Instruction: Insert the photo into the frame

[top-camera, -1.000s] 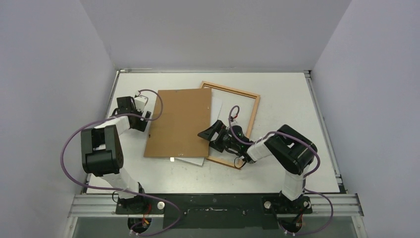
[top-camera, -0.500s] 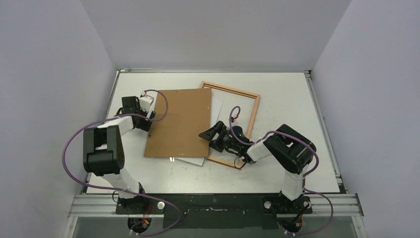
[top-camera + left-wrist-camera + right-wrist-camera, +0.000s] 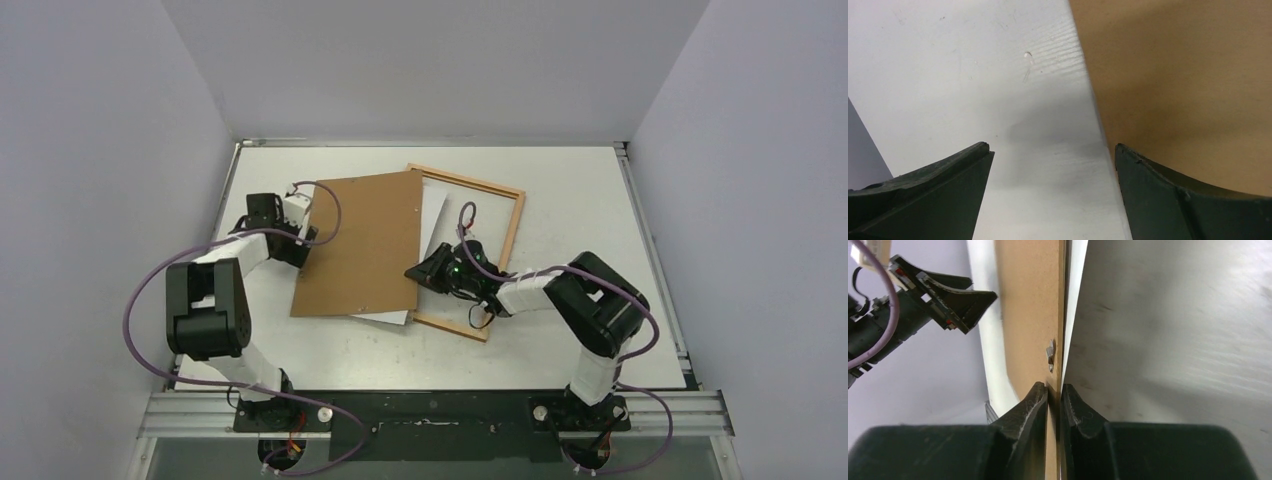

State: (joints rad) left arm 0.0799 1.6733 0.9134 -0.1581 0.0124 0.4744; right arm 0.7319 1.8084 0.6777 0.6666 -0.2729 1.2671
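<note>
A plain brown backing board (image 3: 360,245) lies over the photo (image 3: 432,215), whose white back shows along the board's right and near edges. The light wooden frame (image 3: 515,225) lies partly under both, on the right. My right gripper (image 3: 415,272) is shut on the board's right edge. In the right wrist view its fingers (image 3: 1055,386) pinch the board (image 3: 1030,300) just below a small metal clip (image 3: 1050,356), with the photo (image 3: 1075,300) beneath. My left gripper (image 3: 300,225) stands open at the board's left edge. In the left wrist view its fingers (image 3: 1053,150) straddle bare table beside the board (image 3: 1188,75).
The white table (image 3: 580,200) is walled on the left, the right and the back. A metal rail runs along its near edge by the arm bases. Purple cables loop from both arms.
My right gripper has shut on the board's right edge and raised it a little, turning the board slightly. My left gripper has edged right, up to the board's left edge.
</note>
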